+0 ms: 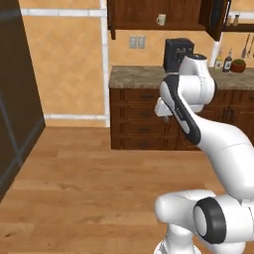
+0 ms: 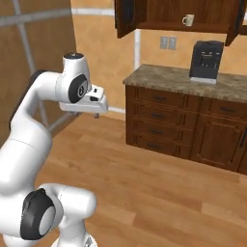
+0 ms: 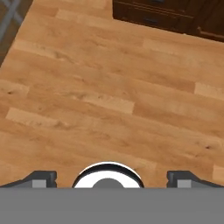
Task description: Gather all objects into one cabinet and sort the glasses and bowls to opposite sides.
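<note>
The light wooden plank floor (image 1: pixel 84 178) takes up most of the scene, running from the robot's base to a dark reddish-brown run of drawer units with dark handles (image 2: pixel 164 123) under a speckled stone countertop (image 1: pixel 136 77). Tan tiled wall (image 1: pixel 64 64) rises behind the counter, crossed by pale bands, and carries a grey double socket plate (image 1: pixel 137 42). Above the counter hangs the dark reddish-brown wooden wall cabinet (image 2: pixel 159 14) with its doors swung open; on its plain wood shelf stands one small cream handled mug (image 1: pixel 161 20), upright, handle to its side, also seen in the right base view (image 2: pixel 188 20), roughly above the coffee machine. That black boxy coffee machine (image 2: pixel 206 60) sits on the countertop toward its back. Farther along the counter in the left base view are a few small bottles (image 1: pixel 224 60) and a small red pot with green leaves (image 1: pixel 238 65). The white arm is folded high, well away from the cabinet and counter, with its hand hanging over open floor. The two-finger gripper (image 3: pixel 112 179) points down at the planks in the hand view, its dark fingertips (image 3: pixel 41 178) spread to the far sides of the view, fully parted, with nothing between them and nothing held.
</note>
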